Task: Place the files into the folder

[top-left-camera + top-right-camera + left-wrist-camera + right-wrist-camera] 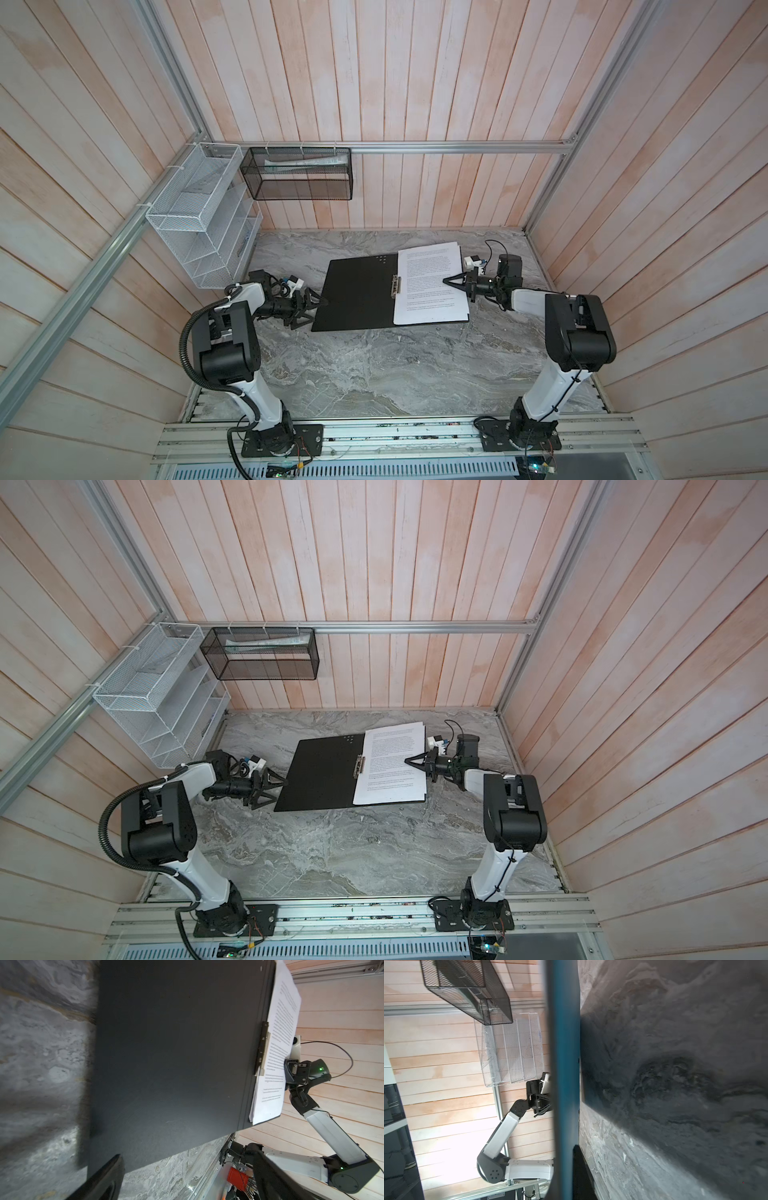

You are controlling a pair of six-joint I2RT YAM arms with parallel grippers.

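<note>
The folder is held open above the marble table, black inside facing up, seen in both top views. Its metal spine clip sits along the middle fold. The files rest on the folder's right half as a slightly fanned stack of printed sheets, their near edge just beside the clip and their far edge running past the folder's rim. The left wrist view shows the same layout: black cover, clip and sheets. The left gripper is released, its jaws spread wide at the folder's left edge and low over the table. One of its fingers shows dark and blurred beside the cover, and whether it touches cannot be told. The right gripper is clenched tight, its pointed tips lying over the middle of the sheets, reaching in from the right. It pinches the sheets and the folder together, holding them up. In the right wrist view a blurred blue strip — the folder's outside — stands close to the lens against the marble. A white wire rack and a black mesh basket hang at the far left corner, well apart from the folder.
</note>
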